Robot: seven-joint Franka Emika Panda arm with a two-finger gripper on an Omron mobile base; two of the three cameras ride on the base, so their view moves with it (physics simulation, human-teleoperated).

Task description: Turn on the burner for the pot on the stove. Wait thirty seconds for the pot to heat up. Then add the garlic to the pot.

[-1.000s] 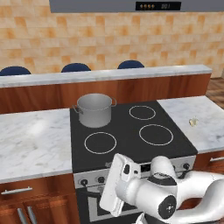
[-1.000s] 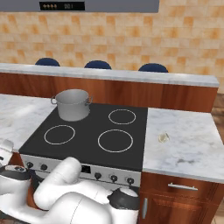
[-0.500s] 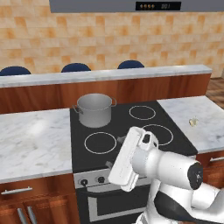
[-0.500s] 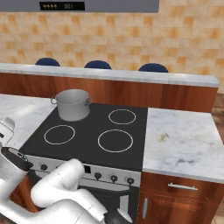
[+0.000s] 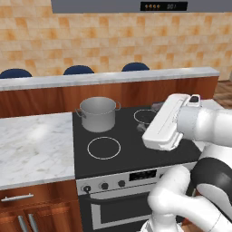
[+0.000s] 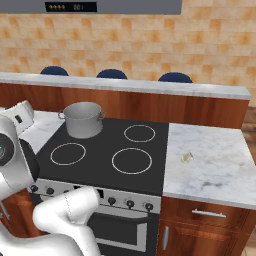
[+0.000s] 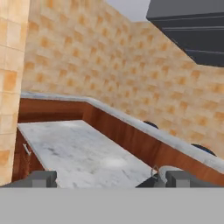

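The grey pot (image 5: 97, 113) (image 6: 84, 119) stands on the stove's (image 5: 127, 152) (image 6: 107, 142) rear left ring and covers the burner under it. The other rings, such as the front left one (image 5: 103, 147), are plain white outlines. The garlic (image 6: 186, 157) lies on the marble counter right of the stove. My gripper (image 5: 149, 118) hangs over the right half of the stove, right of the pot and apart from it, open and empty. In the hand view its fingertips (image 7: 41, 179) stand wide apart, and the pot's rim (image 7: 164, 170) peeks in low.
Black knobs (image 5: 104, 186) (image 6: 131, 204) line the stove's front strip. Marble counters (image 5: 31, 145) (image 6: 210, 160) flank the stove. A raised wooden bar (image 5: 136, 86) with blue chairs runs behind it. A hood (image 5: 136, 5) hangs overhead.
The arm has swung up from low in front of the oven. The hand now hangs over the stove's right side. The jaws stay open.
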